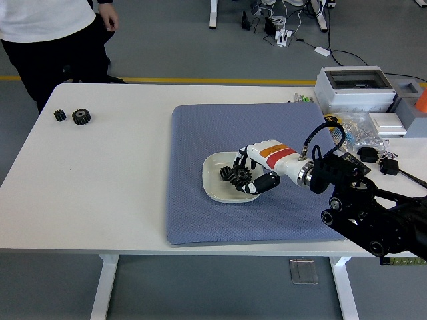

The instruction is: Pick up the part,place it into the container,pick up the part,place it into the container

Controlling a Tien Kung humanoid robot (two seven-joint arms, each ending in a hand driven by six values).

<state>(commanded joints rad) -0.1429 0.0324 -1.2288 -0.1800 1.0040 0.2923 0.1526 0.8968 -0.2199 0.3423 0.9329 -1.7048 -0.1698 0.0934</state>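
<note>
A white square dish (212, 190) sits on the blue mat (200, 140). A small black gear (225, 173) lies in it. My right hand (248, 177) reaches in from the right and hangs low over the dish, fingers curled around a larger black gear (239, 177). That gear is inside the dish's rim; I cannot tell whether it touches the bottom. Two more black gears, a small one (60, 115) and a larger one (81, 117), lie on the white table at the far left. My left arm is out of view.
A person (47, 40) stands at the far left corner, hands off the table. A grey box (353, 87), cables and small packets (360, 137) crowd the right edge beside the mat.
</note>
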